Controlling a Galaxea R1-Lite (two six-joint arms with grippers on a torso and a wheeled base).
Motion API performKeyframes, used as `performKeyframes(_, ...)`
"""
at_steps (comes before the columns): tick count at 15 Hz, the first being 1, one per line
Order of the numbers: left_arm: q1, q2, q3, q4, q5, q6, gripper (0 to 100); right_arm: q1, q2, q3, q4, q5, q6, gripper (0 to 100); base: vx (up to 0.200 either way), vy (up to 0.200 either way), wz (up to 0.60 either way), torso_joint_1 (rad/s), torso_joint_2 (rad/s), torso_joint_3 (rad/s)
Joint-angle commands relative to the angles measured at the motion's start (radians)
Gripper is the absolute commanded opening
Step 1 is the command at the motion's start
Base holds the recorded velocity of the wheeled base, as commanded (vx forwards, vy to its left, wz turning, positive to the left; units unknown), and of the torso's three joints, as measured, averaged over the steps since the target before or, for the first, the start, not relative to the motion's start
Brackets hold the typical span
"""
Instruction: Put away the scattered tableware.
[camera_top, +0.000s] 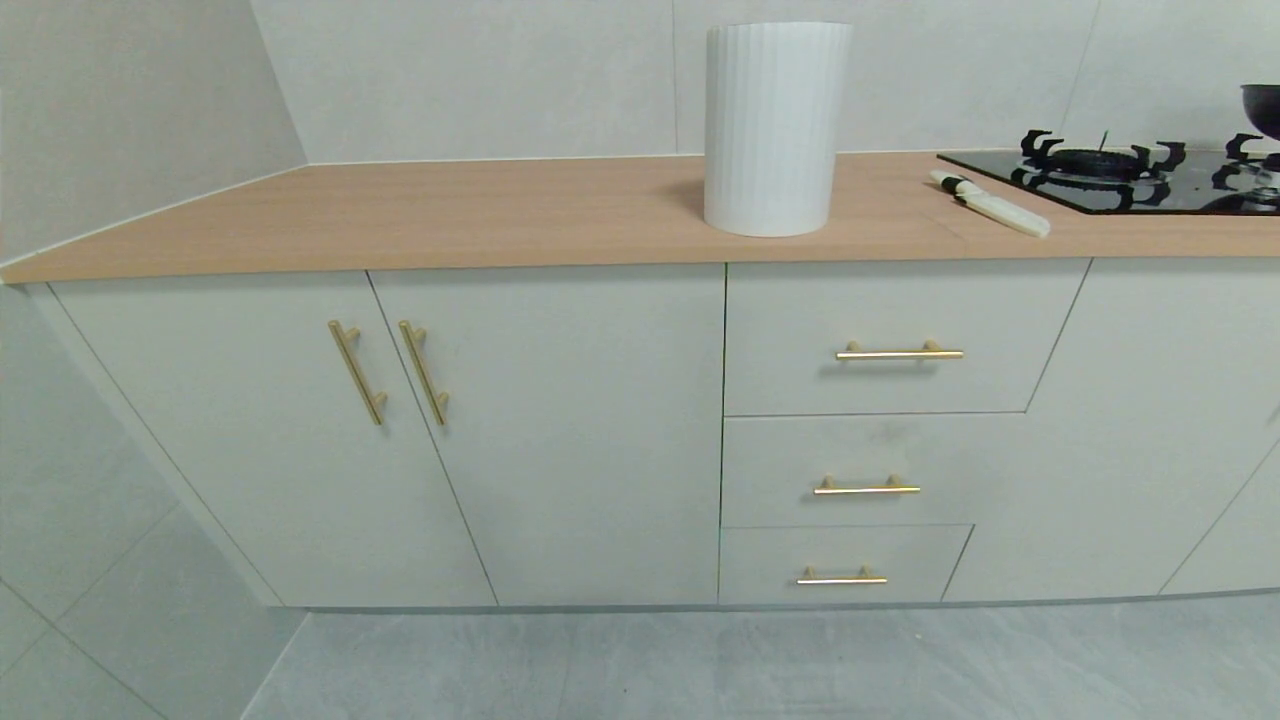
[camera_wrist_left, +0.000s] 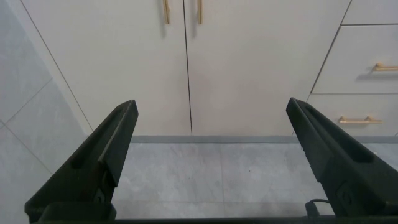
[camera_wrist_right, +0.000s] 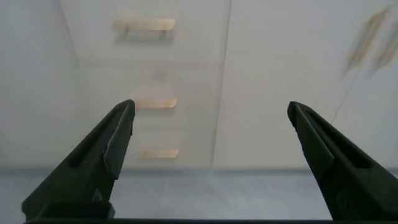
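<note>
A white-handled knife (camera_top: 990, 205) lies on the wooden countertop (camera_top: 450, 210) beside the stove. A tall ribbed white cylinder holder (camera_top: 775, 130) stands upright on the counter to the knife's left. My left gripper (camera_wrist_left: 211, 115) hangs low, open and empty, facing the double cabinet doors (camera_wrist_left: 186, 62) above the floor. My right gripper (camera_wrist_right: 211, 115) is also open and empty, low down and pointed at the stack of drawers (camera_wrist_right: 152, 62).
A black gas hob (camera_top: 1130, 175) occupies the counter's right end, with a dark pot (camera_top: 1262, 108) at the edge. Below are two doors with gold handles (camera_top: 390, 370) and three drawers (camera_top: 880, 350). A wall closes the left corner. Grey tile floor (camera_top: 700, 660) lies in front.
</note>
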Motion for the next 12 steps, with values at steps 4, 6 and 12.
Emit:
performKeyframes(4,0.0,0.0,0.0,-0.001,0.0,0.0,100,0.001,0.002,0.015,0.021,0.026,0.019,100,0.0,0.0,0.0,0.0,0.0,0.0)
performKeyframes(6,0.0,0.0,0.0,-0.001,0.0,0.0,100,0.001,0.002,0.015,0.021,0.032,0.015,100,0.0,0.0,0.0,0.0,0.0,0.0)
performKeyframes(12,0.0,0.0,0.0,-0.001,-0.003,0.014,100,0.001,0.002,0.015,0.021,0.049,0.042,100,0.0,0.0,0.0,0.0,0.0,0.0)
